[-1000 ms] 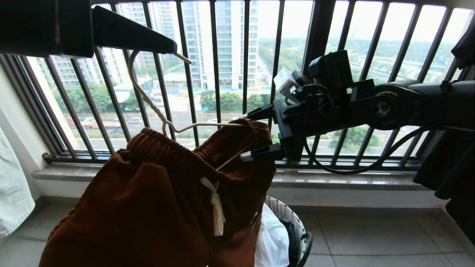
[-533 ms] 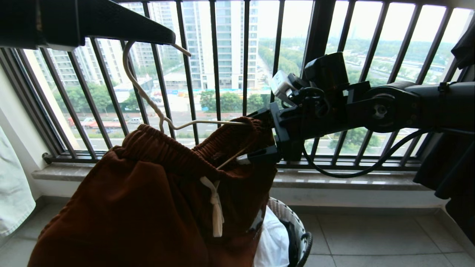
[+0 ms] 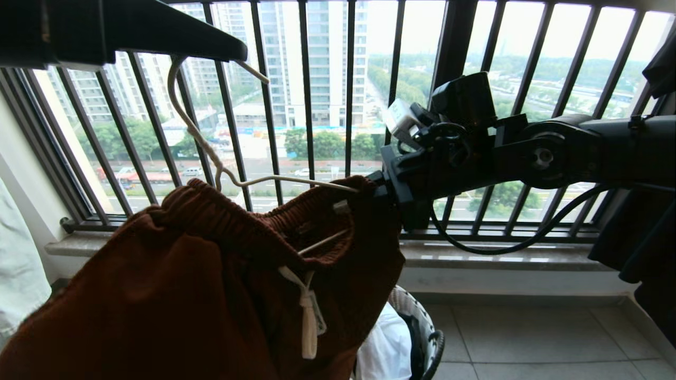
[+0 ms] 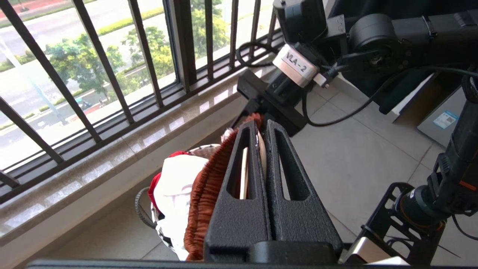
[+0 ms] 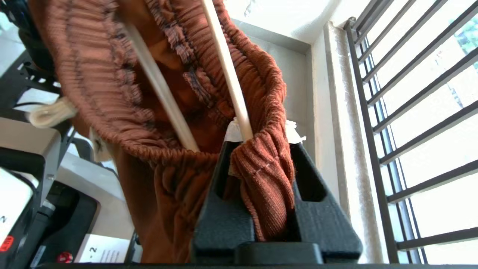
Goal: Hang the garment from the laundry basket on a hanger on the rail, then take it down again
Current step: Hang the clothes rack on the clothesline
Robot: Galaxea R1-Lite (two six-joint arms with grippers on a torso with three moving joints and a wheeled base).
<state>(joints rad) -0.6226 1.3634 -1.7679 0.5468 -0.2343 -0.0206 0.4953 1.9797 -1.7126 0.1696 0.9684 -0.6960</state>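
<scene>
The rust-brown garment [image 3: 185, 295] hangs on the cream hanger [image 3: 296, 180], low in the head view. My left gripper [image 3: 240, 53], at the top left, is shut on the hanger's long hook. In the left wrist view that gripper [image 4: 260, 125] pinches the cream wire of the hanger [image 4: 244, 168], with the ribbed waistband of the garment [image 4: 203, 194] beside it. My right gripper [image 3: 372, 184] reaches in from the right and is shut on the waistband's right end. In the right wrist view the garment [image 5: 261, 175] is bunched between the jaws of the right gripper [image 5: 261, 140], beside the hanger [image 5: 227, 74]. The laundry basket [image 3: 425, 327] stands below. The rail is out of view.
The black balcony railing [image 3: 306, 105] and its stone sill [image 3: 501, 258] lie straight ahead. A pale garment [image 3: 18, 285] hangs at the left edge and a black one [image 3: 649, 253] at the right. White clothes fill the basket. Tiled floor [image 3: 528, 338] spreads to the right.
My right gripper has shut on the right end of the waistband. The hanger and shorts have swung a little to the left, and the cloth now hangs lower.
</scene>
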